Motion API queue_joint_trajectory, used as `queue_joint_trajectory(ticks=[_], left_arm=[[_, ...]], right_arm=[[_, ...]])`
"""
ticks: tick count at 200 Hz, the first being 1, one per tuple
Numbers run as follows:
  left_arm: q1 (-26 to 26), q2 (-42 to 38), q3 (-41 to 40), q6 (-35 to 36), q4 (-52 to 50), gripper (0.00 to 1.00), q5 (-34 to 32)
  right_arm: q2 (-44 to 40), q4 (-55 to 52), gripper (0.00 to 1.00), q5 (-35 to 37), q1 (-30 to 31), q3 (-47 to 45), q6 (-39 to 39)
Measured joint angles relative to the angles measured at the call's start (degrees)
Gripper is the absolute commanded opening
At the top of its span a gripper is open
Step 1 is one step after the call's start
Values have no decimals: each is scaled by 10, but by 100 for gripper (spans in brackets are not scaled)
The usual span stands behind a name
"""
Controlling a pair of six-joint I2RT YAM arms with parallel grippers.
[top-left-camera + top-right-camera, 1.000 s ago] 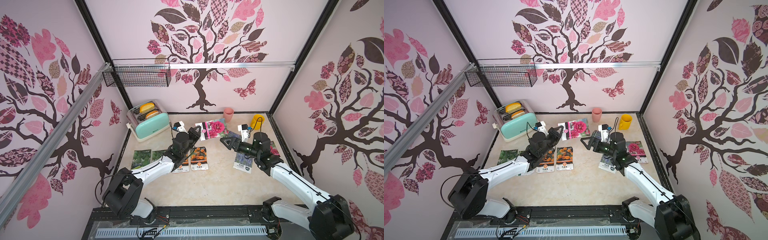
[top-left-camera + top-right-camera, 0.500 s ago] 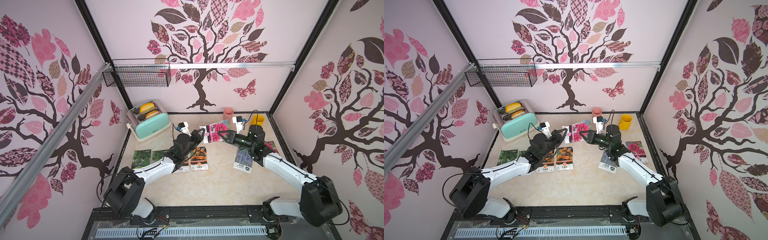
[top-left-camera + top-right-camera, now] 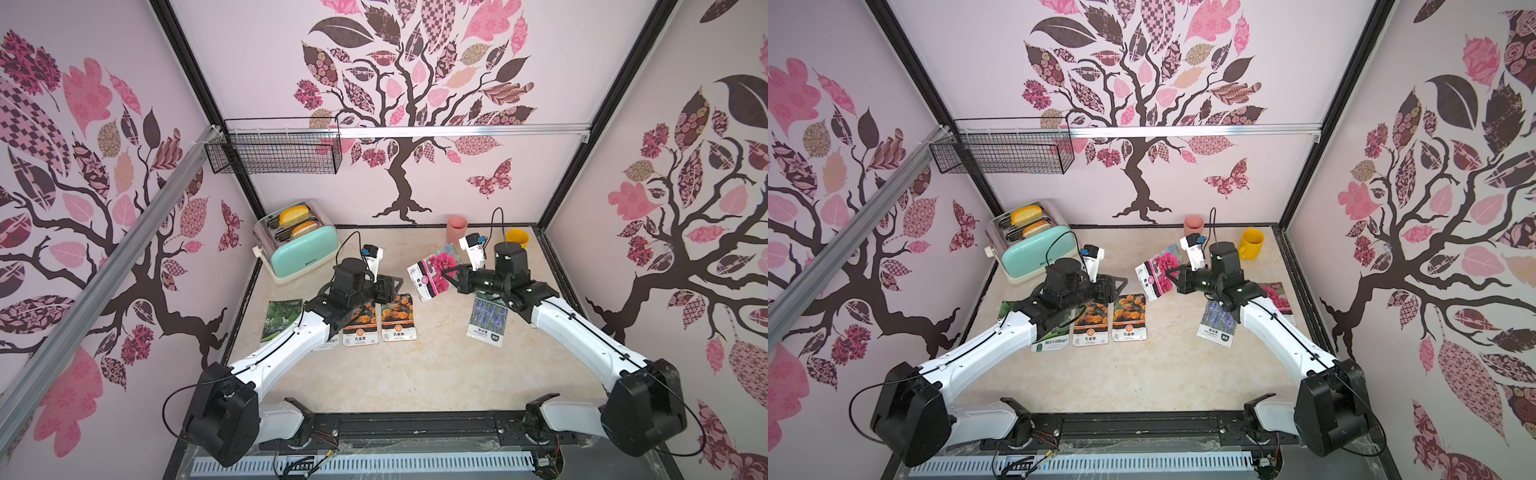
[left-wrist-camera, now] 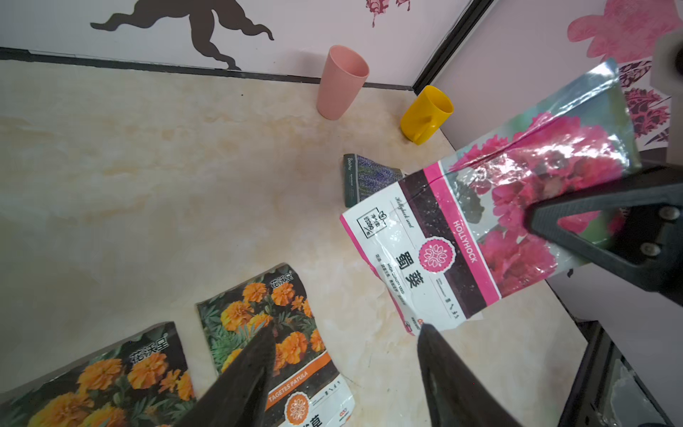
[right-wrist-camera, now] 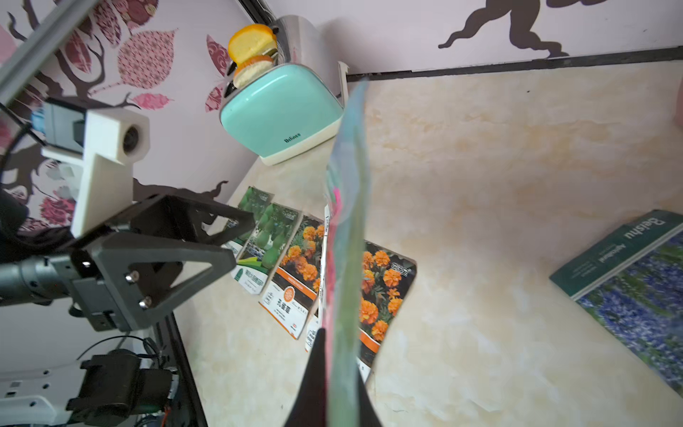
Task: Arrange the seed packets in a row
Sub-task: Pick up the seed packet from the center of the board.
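Green gourd packets (image 3: 282,320), two of them, lie nearest us in a row with two marigold packets (image 3: 398,318) on the table (image 3: 415,374). Rightward we count two lavender packets (image 3: 488,320) and one flat magenta packet (image 3: 1278,296) partly under the right arm (image 3: 1279,332). Behind the row the left gripper (image 4: 347,327) hangs spread and empty; the right gripper (image 3: 446,275) pinches one lifted magenta packet (image 3: 428,282) in mid-air. Farthest: one toaster (image 3: 301,253), one pink cup (image 3: 457,228), one yellow mug (image 3: 517,237).

The right gripper (image 4: 536,222) pinches a glossy magenta hollyhock seed packet (image 4: 480,222) in black fingers (image 4: 610,236), tilted above the beige marbled counter (image 4: 148,185) and hiding part of a purple lavender packet (image 4: 366,177). The left gripper (image 4: 347,331) has its dark fingers (image 4: 244,380) apart and empty, above two orange marigold packets (image 4: 269,325) lying side by side. A pink plastic cup (image 4: 342,81) and a yellow mug (image 4: 427,114) stand near the wall.
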Motion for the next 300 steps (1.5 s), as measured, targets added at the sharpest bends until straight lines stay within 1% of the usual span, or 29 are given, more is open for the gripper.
queue_joint_trajectory(ticks=[19,33,58,84,110,136,159,167,174,189,192,194,218,219,220,226,228,232,236,237,238,242,262,284,300], left_arm=[[8,9,0,55,28,67,37],[7,27,13,103,39,67,80],[6,86,82,192,16,69,156],[6,134,143,260,-18,71,204],[6,171,185,301,-50,72,251],[5,197,208,322,-74,72,299],[3,217,224,335,-89,69,326],[2,224,226,336,-94,64,334],[2,227,227,336,-96,55,339],[1,229,227,331,-102,15,347],[1,229,228,333,-104,3,349],[1,229,228,333,-103,0,349],[1,229,233,308,-104,0,348],[1,229,233,306,-104,0,348],[1,229,233,304,-103,0,348],[1,229,230,289,-94,0,345],[1,229,229,283,-90,0,345],[1,228,225,273,-82,0,343],[1,226,218,259,-68,0,339],[1,226,216,254,-64,0,337],[1,225,214,252,-63,0,336],[1,223,206,238,-51,0,330],[4,208,151,148,11,0,294],[7,210,97,17,86,0,253],[1,216,60,-78,146,0,217]], right_arm=[[17,-41,0,5,0,24,-32],[24,-55,0,1,1,31,-48],[23,-74,0,-11,4,31,-66],[19,-87,0,-29,6,31,-76],[3,-97,0,-43,8,31,-77],[-8,-97,0,-61,8,31,-77],[-10,-96,0,-73,9,31,-75],[-10,-96,0,-76,10,31,-75],[-10,-96,0,-77,11,31,-74],[-10,-97,0,-78,11,31,-74],[-10,-97,0,-78,11,31,-74],[-10,-97,0,-78,11,31,-75],[-11,-96,0,-61,11,31,-73],[-11,-96,1,-60,11,31,-73],[-11,-96,5,-59,11,31,-73],[-13,-95,43,-50,11,31,-71],[-13,-95,53,-47,11,31,-71],[-15,-95,70,-37,12,31,-66],[-16,-96,91,-25,12,31,-64],[-17,-96,95,-23,12,31,-63],[-17,-96,97,-17,12,31,-63],[-20,-97,99,-4,12,30,-60],[-38,-100,99,85,11,25,-43],[-68,-101,99,177,-8,9,-14],[-92,-96,99,220,-31,-13,13]])
